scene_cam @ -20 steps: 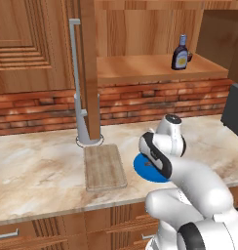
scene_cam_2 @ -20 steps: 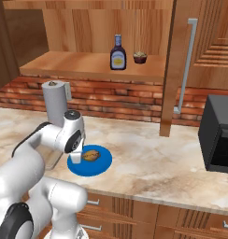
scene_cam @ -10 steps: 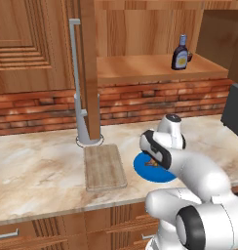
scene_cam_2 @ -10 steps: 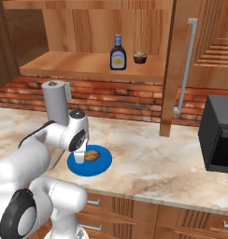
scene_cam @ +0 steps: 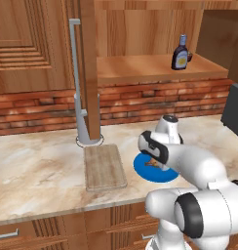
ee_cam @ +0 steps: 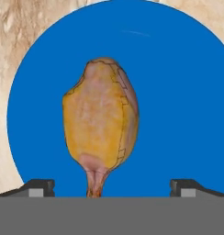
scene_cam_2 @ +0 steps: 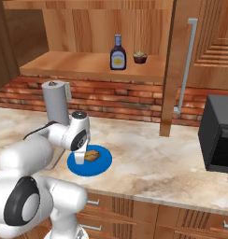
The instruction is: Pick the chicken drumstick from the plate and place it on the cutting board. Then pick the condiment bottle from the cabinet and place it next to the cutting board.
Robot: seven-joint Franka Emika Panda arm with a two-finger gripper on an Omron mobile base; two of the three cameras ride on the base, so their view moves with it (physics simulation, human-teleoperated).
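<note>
1. Cabinet door (scene_cam: 28,46) at far left of the left base view hangs panelled and wooden, its long grey handle (scene_cam: 76,78) running down beside the post toward the marble desk (scene_cam: 38,171).
2. Next along, the cutting board (scene_cam: 104,166) lies flat on the desk with nothing on it, near the plate but apart from it.
3. Right of the board sits the blue plate (scene_cam: 143,168), and on it the chicken drumstick (scene_cam: 151,162), partly hidden by the wrist in this view; the right base view shows it lying just beside the hand.
4. In the hand view the drumstick (ee_cam: 101,121) lies centred on the plate (ee_cam: 187,92), plump end far, thin bone end pointing back between the finger tips.
5. The gripper (ee_cam: 109,186) hovers directly above with its jaws spread wide, one tip on each side of the meat, nothing held.
6. Handling judgement: the drumstick looks light, rounded and likely slick, so pinching across the plump middle seems safer than the thin bone, which could slip or pivot.
7. Farthest right, up on the cabinet's open shelf (scene_cam: 155,68), stands the condiment bottle (scene_cam: 180,52), upright and untouched.
</note>
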